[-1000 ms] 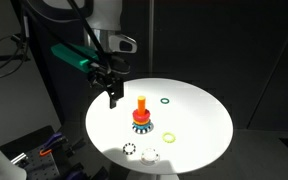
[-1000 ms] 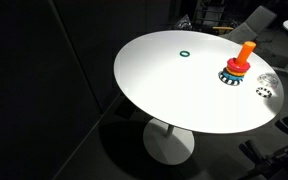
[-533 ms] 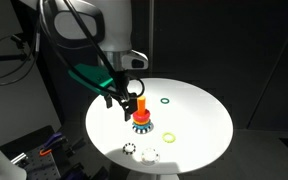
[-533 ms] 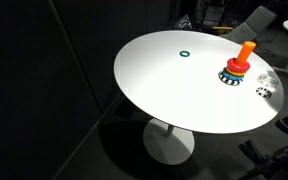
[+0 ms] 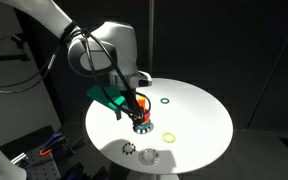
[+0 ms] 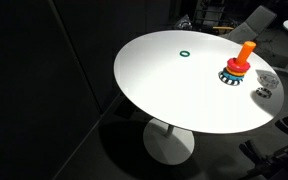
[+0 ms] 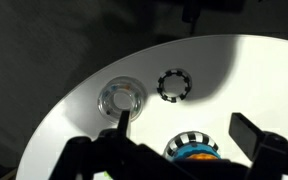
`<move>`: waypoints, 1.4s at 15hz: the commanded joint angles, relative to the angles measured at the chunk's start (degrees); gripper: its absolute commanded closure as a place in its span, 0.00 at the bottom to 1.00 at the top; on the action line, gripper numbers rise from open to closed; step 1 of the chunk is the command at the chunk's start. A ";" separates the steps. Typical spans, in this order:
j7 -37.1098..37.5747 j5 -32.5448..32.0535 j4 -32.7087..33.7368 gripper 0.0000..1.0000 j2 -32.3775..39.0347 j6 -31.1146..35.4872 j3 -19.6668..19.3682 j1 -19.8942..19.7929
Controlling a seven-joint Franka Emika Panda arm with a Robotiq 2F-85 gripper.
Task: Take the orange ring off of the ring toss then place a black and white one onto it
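Robotiq gripper [image 5: 136, 107] hangs over ring toss [image 6: 236, 66], an orange peg on a scalloped black-and-white base. Jaws apart, one finger each side in wrist view. Small red-orange ring [image 6: 235, 70] sits on the peg. Black-and-white segmented ring [image 7: 173, 85] lies flat on round white table [image 6: 164, 90], 11 o'clock of the base in wrist view. Pale see-through ring [image 7: 121, 98] lies at 10 o'clock.

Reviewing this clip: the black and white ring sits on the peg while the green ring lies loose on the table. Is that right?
Not quite. The black and white ring is not on the ring toss. It lies flat on the table beside the clear ring, as the wrist view shows. The green ring does lie loose on the table.
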 commanded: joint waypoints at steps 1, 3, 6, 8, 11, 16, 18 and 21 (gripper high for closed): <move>1.00 1.50 1.99 0.00 4.40 2.99 2.70 -0.45; 1.11 2.18 2.77 0.00 6.47 4.44 3.94 -0.50; 1.51 2.86 4.57 0.00 9.26 5.42 5.58 -0.64; 1.98 3.00 6.04 0.00 11.00 5.58 6.50 -0.71; 3.39 2.53 8.43 0.00 13.47 5.39 7.69 -0.68; 6.40 1.66 12.03 0.00 17.51 5.34 9.25 -0.38; 7.01 1.51 13.29 0.00 18.80 5.18 9.84 -0.33; 7.73 1.28 14.87 0.00 20.37 5.07 10.51 -0.29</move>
